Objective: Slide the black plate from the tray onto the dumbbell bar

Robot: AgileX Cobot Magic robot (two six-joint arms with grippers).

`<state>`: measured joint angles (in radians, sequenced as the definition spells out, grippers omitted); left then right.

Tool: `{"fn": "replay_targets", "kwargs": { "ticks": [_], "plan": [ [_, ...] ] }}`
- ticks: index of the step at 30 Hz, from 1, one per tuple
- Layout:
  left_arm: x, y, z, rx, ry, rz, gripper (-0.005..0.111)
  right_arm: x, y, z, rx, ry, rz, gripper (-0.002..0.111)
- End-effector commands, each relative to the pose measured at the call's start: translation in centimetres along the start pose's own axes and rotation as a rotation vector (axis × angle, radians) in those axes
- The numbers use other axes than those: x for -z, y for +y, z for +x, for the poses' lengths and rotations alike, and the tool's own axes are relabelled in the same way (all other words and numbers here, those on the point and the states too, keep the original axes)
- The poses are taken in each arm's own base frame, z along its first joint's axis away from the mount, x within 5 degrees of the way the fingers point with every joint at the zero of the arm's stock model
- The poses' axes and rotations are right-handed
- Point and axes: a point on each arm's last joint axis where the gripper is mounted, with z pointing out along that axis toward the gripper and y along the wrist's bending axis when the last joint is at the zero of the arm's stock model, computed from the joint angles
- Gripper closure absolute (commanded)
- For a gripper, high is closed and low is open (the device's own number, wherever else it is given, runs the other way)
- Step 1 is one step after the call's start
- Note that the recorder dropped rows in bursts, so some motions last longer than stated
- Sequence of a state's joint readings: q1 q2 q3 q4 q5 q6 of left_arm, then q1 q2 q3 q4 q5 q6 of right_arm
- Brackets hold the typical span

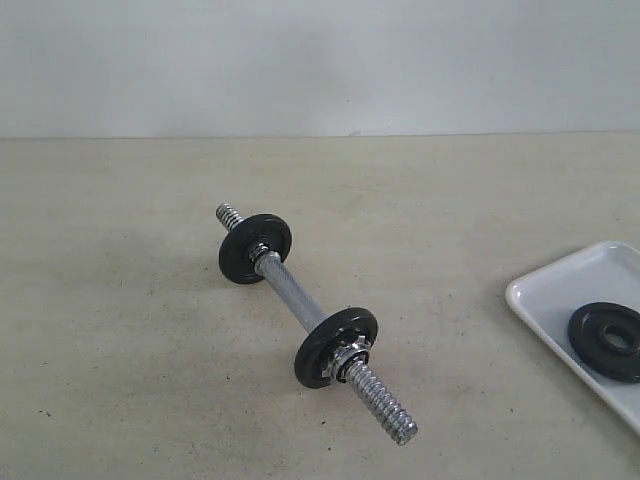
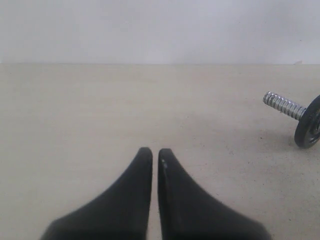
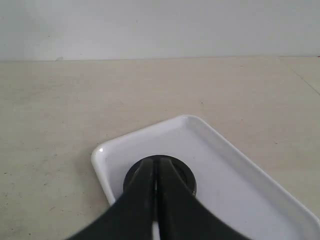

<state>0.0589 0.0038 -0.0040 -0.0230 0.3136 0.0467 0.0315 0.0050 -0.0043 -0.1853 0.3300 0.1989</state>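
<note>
The pale beige table [image 1: 150, 350], matte and lightly speckled, carries two things. A short chrome steel dumbbell bar [image 1: 290, 285] lies diagonally near the middle, resting on its two black round discs [image 1: 325, 340]. A flat white rectangular tray [image 1: 560, 290] sits well apart, to the right.

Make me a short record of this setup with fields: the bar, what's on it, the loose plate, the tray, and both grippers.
dumbbell bar: lying on the table, both threaded ends bare
on the bar: far disc and near disc, both black
black plate: flat in the tray, not on the bar
tray: white, apart from the bar, to its right in the exterior view
left gripper: shut, empty, over bare table
right gripper: shut, holding nothing, tips in front of the black plate; contact unclear
</note>
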Motion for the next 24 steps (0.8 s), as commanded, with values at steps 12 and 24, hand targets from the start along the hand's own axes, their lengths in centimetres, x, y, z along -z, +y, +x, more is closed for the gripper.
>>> {"fn": "replay_targets", "kwargs": {
  "ticks": [12,24],
  "plan": [
    [0.0,0.0,0.1,0.008,-0.002,0.004,0.102,1.0,0.8,-4.0,-0.064,-0.472,-0.112,0.109],
    [0.0,0.0,0.1,0.008,-0.002,0.004,0.102,2.2,0.6,-5.8,-0.218,-0.702,-0.149,0.109]
  ]
}}
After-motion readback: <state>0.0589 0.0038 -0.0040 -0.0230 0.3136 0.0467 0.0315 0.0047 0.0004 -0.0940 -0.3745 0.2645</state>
